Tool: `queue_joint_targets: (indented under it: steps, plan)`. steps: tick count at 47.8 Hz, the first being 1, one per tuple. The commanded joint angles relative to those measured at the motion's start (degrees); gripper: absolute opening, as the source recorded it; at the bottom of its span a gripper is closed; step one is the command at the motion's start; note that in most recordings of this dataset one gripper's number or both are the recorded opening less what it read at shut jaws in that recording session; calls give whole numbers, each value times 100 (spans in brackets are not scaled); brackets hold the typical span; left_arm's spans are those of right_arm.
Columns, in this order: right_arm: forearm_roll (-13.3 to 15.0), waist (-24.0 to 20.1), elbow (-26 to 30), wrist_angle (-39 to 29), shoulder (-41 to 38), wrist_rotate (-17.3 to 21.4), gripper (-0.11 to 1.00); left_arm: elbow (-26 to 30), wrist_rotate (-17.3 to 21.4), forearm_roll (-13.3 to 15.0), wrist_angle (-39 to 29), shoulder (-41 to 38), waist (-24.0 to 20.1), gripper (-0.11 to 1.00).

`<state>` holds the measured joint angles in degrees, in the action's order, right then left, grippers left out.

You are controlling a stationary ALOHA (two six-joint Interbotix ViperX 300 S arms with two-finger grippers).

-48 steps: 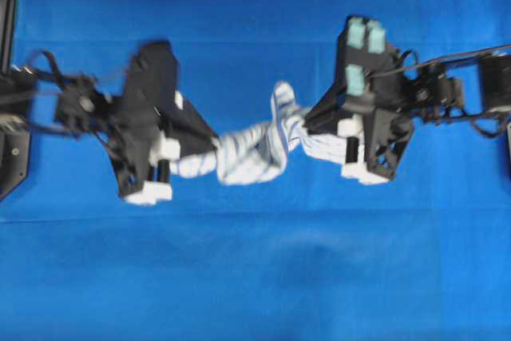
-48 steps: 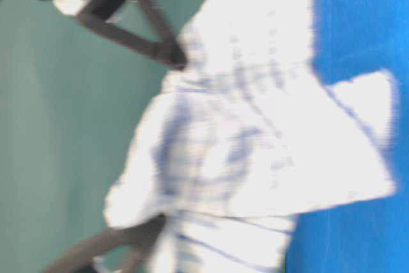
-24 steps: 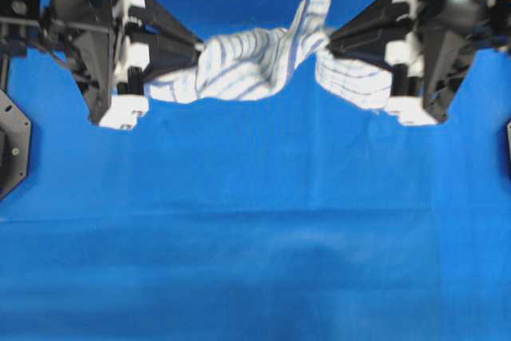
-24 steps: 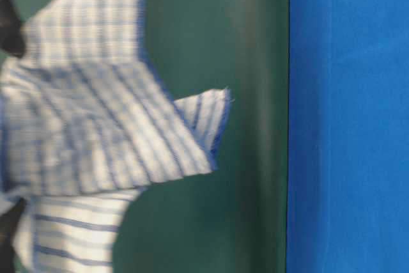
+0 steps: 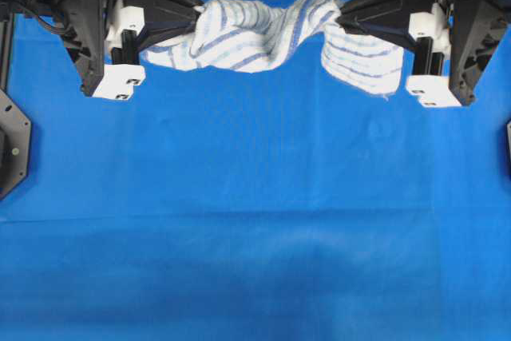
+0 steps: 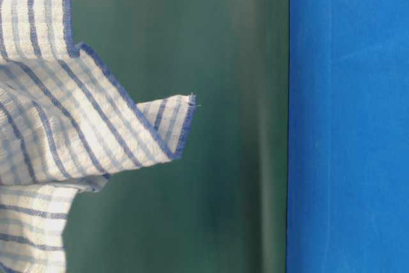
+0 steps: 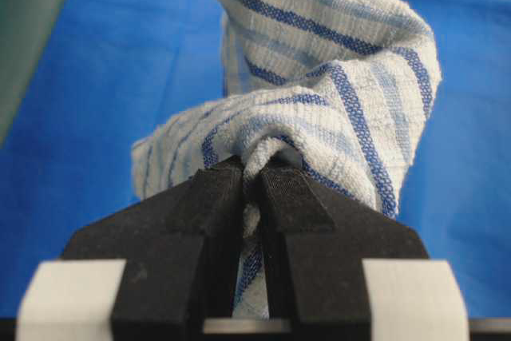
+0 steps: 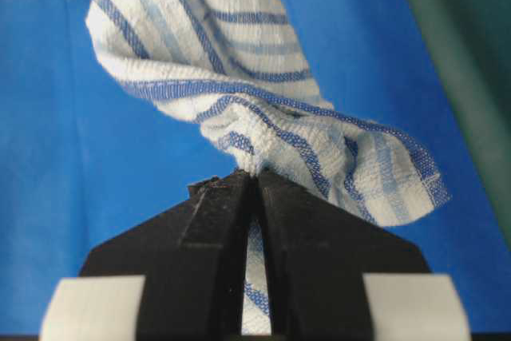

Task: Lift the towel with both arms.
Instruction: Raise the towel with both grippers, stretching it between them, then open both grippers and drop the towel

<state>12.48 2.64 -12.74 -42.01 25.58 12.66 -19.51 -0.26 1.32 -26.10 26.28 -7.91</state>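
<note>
I have the small white cloth towel with its fine blue and grey stripes [image 5: 263, 33] pinched at both ends, and it hangs between my two grippers at the top of the overhead view. My left gripper [image 5: 196, 15], black and pointed with white plastic blocks, sits at the upper left of that frame; in the left wrist view its fingers [image 7: 219, 197] are pressed almost together, with only a bunched fold of towel between them. My right gripper [image 5: 339, 20] at the upper right does the same — in the right wrist view its fingers [image 8: 219, 201] are clamped nearly shut on a gathered edge of the cloth.

The towel sags slightly in the middle, with one loose flap hanging below my right gripper and a corner sticking up toward the top edge. In the table-level view the cloth fills the left side of the frame, against a dark green backdrop [image 6: 230, 158]. From the wrist views the plain blue table covering [image 5: 255, 237] lies well beyond the towel — I judge nothing of the cloth rests on it.

So the grasping looks done on both sides and the lift itself appears essentially achieved. What is left, as I judge it, is only to keep both grips firm and the towel clear of the table.
</note>
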Motion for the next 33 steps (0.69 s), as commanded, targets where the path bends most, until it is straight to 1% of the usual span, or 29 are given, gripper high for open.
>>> queue_joint_targets:
  steps: [1,7,9,13,18,19,20,23,25,26,28,30,33]
  plan:
    - [9,9,132,18,70,-44,6,185,18,-18,35,18,-9,3]
    - [26,9,132,35,62,-132,7,185,35,-18,44,9,-18,4]
    - [26,9,123,35,62,-185,7,185,26,-18,53,0,-18,8]
    - [26,9,105,26,44,-281,7,185,18,-18,62,9,-18,26]
    - [26,9,97,18,18,-308,8,141,18,-18,79,35,-18,56]
    - [26,18,97,18,9,-308,10,141,18,-18,70,53,-18,64]
    - [26,18,88,18,0,-299,16,132,18,-18,70,53,-18,70]
    - [35,26,88,0,-44,-316,35,123,18,-18,70,70,-18,85]
    - [53,26,88,0,-62,-316,47,105,18,-18,62,88,-18,91]
    - [79,26,88,0,-79,-308,55,97,26,-18,62,97,-18,92]
    - [123,35,79,-9,-88,-272,63,79,26,-18,44,105,-18,92]
    - [132,35,79,0,-97,-264,67,62,18,-18,44,123,-18,91]
    - [141,35,62,-9,-97,-264,62,35,18,-18,44,132,-18,91]
